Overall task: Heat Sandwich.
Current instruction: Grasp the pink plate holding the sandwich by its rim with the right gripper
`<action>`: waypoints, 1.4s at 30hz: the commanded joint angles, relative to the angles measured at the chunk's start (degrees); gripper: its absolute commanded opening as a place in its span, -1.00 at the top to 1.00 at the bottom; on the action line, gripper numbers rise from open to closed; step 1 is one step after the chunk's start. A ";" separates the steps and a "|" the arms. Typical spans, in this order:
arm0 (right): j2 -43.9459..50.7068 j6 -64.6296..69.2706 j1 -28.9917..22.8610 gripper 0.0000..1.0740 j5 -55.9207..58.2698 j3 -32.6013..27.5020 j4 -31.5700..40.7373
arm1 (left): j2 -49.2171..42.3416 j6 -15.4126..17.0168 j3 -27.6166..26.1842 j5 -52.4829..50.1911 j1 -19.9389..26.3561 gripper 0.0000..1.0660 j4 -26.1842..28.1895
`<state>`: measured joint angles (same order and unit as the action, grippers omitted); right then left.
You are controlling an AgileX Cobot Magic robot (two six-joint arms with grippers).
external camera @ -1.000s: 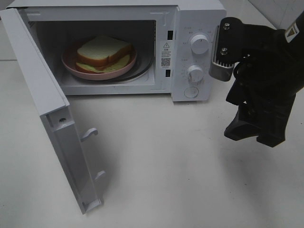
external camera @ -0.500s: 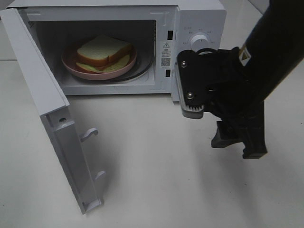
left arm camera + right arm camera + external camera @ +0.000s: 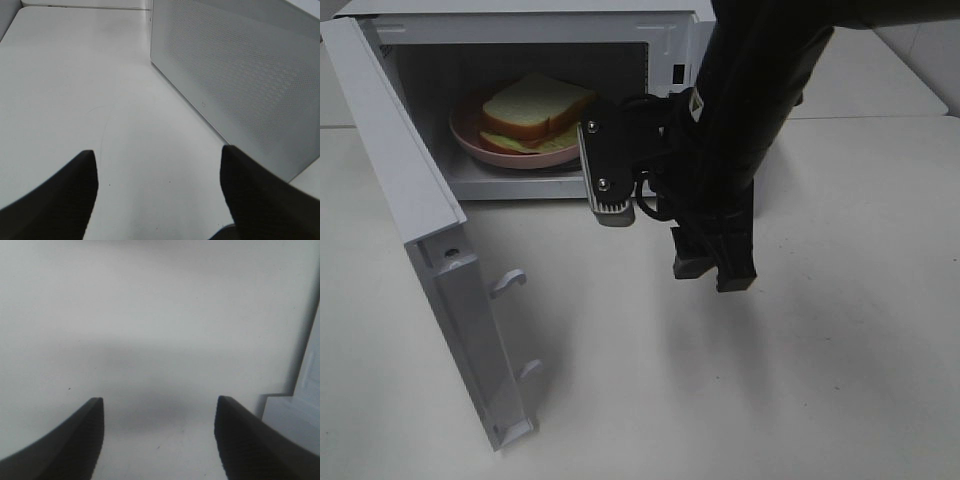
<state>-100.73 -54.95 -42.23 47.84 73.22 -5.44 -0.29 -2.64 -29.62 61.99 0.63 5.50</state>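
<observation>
Looking upper left, you see the sandwich [image 3: 535, 108] on a pink plate [image 3: 470, 140] inside the open microwave [image 3: 500, 186]. Your right arm [image 3: 750, 90] hides the plate's right rim and the oven's front panel. The right gripper [image 3: 712, 274] and left gripper [image 3: 157, 152] are both spread and empty.

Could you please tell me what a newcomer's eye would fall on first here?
The black right arm fills the middle of the high view, its open tool pointing down at the table before the microwave. Inside, with the door swung wide, the sandwich lies on a pink plate.
</observation>
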 commanded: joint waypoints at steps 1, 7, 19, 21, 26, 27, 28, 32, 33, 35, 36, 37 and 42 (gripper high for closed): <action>-2.29 -1.15 -0.17 -0.17 0.11 2.58 0.52 | -0.34 -0.06 0.06 -0.74 -0.23 -0.24 0.17; -7.91 -3.38 -0.17 -0.17 -0.23 9.80 0.40 | -0.34 -0.06 0.06 -0.74 -0.23 -0.24 0.17; -18.56 -5.16 -0.17 -0.17 0.40 21.37 0.34 | -0.34 -0.06 0.06 -0.74 -0.23 -0.24 0.17; -20.05 -5.16 -0.17 -0.17 -0.23 22.52 0.40 | -0.34 -0.06 0.06 -0.74 -0.23 -0.24 0.17; -21.03 -5.10 -0.17 -0.17 -0.23 22.63 0.40 | -0.34 -0.06 0.06 -0.74 -0.23 -0.24 0.17; -21.03 -5.10 -0.17 -0.17 -0.23 22.63 0.40 | -0.34 -0.06 0.06 -0.74 -0.23 -0.24 0.17; -21.03 -5.10 -0.17 -0.17 -0.57 22.63 0.23 | -0.34 -0.06 0.06 -0.74 -0.23 -0.24 0.17; -20.86 -5.33 -0.17 -0.17 -2.12 22.80 0.69 | -0.34 -0.06 0.06 -0.74 -0.23 -0.24 0.17; -20.86 -5.61 -0.17 -0.17 -2.01 22.92 0.69 | -0.34 -0.06 0.06 -0.74 -0.23 -0.24 0.17; -20.86 -5.84 -0.17 -0.17 -1.95 22.92 0.92 | -0.34 -0.06 0.06 -0.74 -0.23 -0.24 0.17; -20.86 -5.84 -0.17 -0.17 -1.95 22.92 0.92 | -0.34 -0.06 0.06 -0.74 -0.23 -0.24 0.17; -20.86 -5.84 -0.17 -0.17 -2.29 22.92 0.92 | -0.34 -0.06 0.06 -0.74 -0.23 -0.24 0.17; -20.91 -5.67 0.34 -0.15 -3.21 22.92 2.58 | -0.34 -0.06 0.06 -0.74 -0.23 -0.24 0.17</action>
<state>-121.81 -60.22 -42.11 44.81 95.86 -3.50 -0.29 -2.64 -29.62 61.99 0.63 5.50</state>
